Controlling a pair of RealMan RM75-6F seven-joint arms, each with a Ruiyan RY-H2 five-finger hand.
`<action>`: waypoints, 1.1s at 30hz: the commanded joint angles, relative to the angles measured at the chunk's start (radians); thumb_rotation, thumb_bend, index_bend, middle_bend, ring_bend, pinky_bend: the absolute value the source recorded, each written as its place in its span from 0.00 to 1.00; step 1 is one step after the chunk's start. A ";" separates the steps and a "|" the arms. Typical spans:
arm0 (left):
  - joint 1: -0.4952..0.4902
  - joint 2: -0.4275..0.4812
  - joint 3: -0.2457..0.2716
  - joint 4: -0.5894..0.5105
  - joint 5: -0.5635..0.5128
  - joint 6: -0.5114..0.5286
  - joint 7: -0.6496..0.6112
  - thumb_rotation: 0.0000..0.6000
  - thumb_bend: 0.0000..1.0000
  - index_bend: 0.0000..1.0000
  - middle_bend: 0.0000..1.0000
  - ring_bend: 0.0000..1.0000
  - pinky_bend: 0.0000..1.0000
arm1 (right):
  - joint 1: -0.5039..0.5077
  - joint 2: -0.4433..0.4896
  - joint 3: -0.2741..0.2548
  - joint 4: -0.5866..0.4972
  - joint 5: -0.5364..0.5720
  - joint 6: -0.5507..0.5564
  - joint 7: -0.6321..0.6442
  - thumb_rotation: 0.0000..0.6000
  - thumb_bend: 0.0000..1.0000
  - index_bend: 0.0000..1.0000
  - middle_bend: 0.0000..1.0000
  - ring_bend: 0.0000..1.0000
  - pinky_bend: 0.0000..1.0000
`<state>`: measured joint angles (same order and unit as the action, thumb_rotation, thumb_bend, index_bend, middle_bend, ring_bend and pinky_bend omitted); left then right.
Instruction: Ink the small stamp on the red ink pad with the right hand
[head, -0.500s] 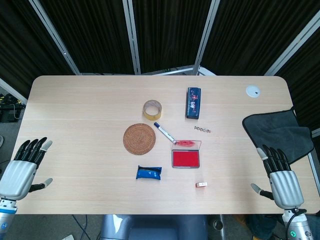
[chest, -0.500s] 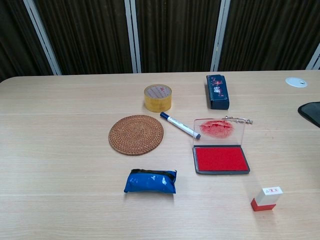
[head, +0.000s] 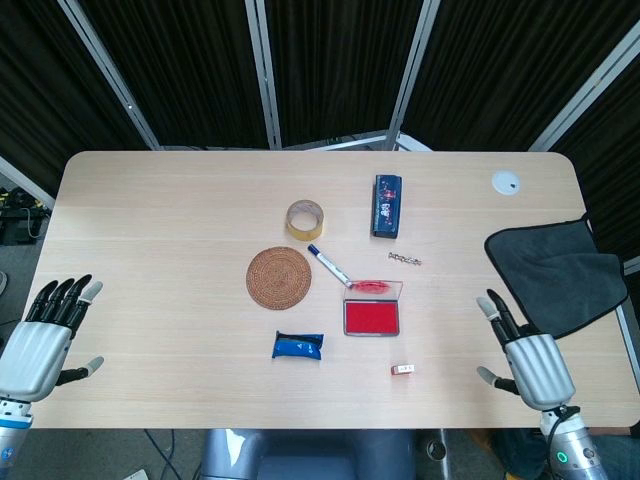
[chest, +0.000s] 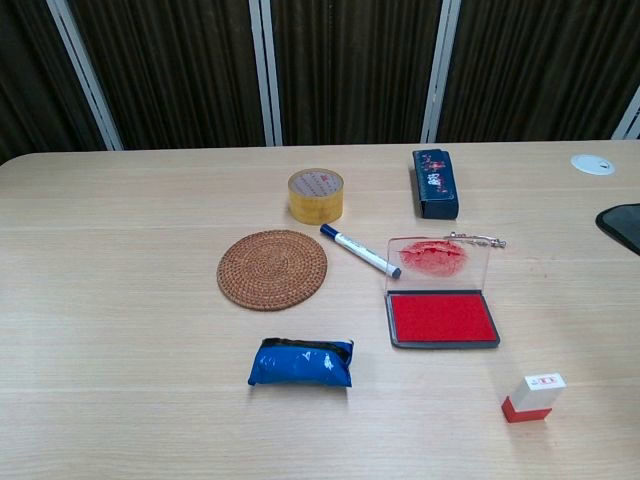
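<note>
The small stamp (head: 402, 369) (chest: 533, 396), white with a red base, lies on the table near the front edge. Behind it sits the red ink pad (head: 372, 317) (chest: 441, 318) with its clear lid folded back and smeared red. My right hand (head: 534, 363) hovers over the table's front right, to the right of the stamp and apart from it, fingers spread and empty. My left hand (head: 45, 339) hangs off the table's front left corner, fingers apart, holding nothing. The chest view shows neither hand.
A woven coaster (head: 279, 278), a tape roll (head: 305, 219), a marker (head: 329, 265), a dark blue box (head: 387, 205), a blue pouch (head: 299, 346) and a small metal chain (head: 404, 259) lie mid-table. A dark cloth (head: 556, 273) drapes over the right edge. A white disc (head: 505, 182) sits far right.
My right hand has moved a little left, still over the table's front right. The left hand and the objects have not moved.
</note>
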<state>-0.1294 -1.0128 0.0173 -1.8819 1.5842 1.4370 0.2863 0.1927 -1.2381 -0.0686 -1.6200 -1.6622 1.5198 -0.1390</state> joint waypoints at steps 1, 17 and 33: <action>-0.009 -0.010 -0.008 0.005 -0.020 -0.017 0.016 1.00 0.00 0.00 0.00 0.00 0.00 | 0.072 -0.016 -0.011 -0.055 0.023 -0.169 0.003 1.00 0.00 0.07 0.15 0.90 0.99; -0.032 -0.051 -0.026 0.017 -0.100 -0.067 0.094 1.00 0.00 0.00 0.00 0.00 0.00 | 0.144 -0.120 0.002 -0.080 0.151 -0.398 -0.235 1.00 0.09 0.25 0.37 0.93 1.00; -0.033 -0.047 -0.022 0.013 -0.106 -0.069 0.096 1.00 0.00 0.00 0.00 0.00 0.00 | 0.156 -0.243 0.031 0.006 0.225 -0.419 -0.395 1.00 0.20 0.33 0.39 0.93 1.00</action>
<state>-0.1622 -1.0598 -0.0044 -1.8684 1.4788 1.3678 0.3826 0.3481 -1.4788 -0.0378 -1.6172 -1.4395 1.1024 -0.5312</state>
